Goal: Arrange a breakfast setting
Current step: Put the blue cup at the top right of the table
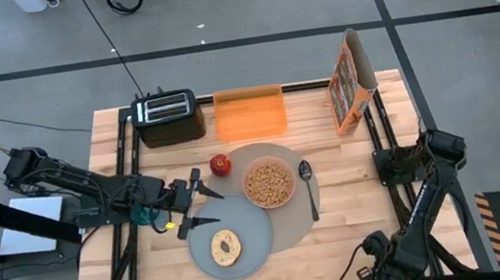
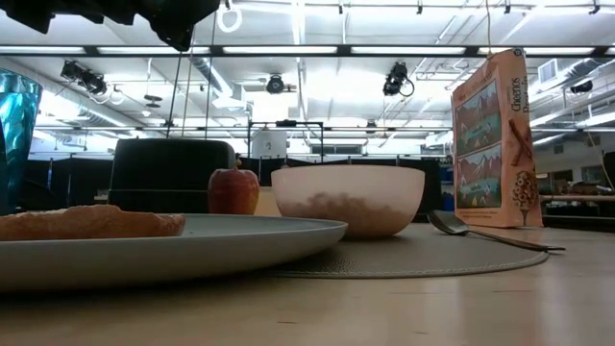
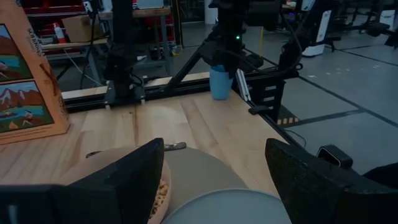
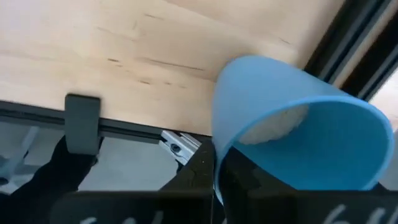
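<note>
The taupe mat [image 1: 292, 223] lies mid-table. On it rest the grey plate [image 1: 253, 248] with the bagel [image 1: 226, 248], the pink bowl [image 1: 268, 183] of cereal and the spoon [image 1: 308, 186]. The red apple [image 1: 221, 165] stands at the mat's far left rim. My left gripper [image 1: 198, 200] is open and empty, above the plate's left edge. My right gripper [image 3: 229, 62] is shut on the small blue cup [image 3: 220, 83] at the table's near edge, right of the middle; in the high view the arm hides the cup. My right gripper comes at the blue cup from above, pointing down. One dark finger [image 4: 215, 177] lies against the outside of the cup's rim [image 4: 219, 146]; the other finger is hidden. The cup is upright below the gripper; whether its base is on the table cannot be told.
The black toaster [image 1: 168, 117], the orange tray [image 1: 249, 113] and a cereal box [image 1: 351, 83] stand along the far edge. A teal glass [image 2: 14, 144] stands under my left arm. Black frame rails [image 1: 128, 166] run along the table's left and right sides.
</note>
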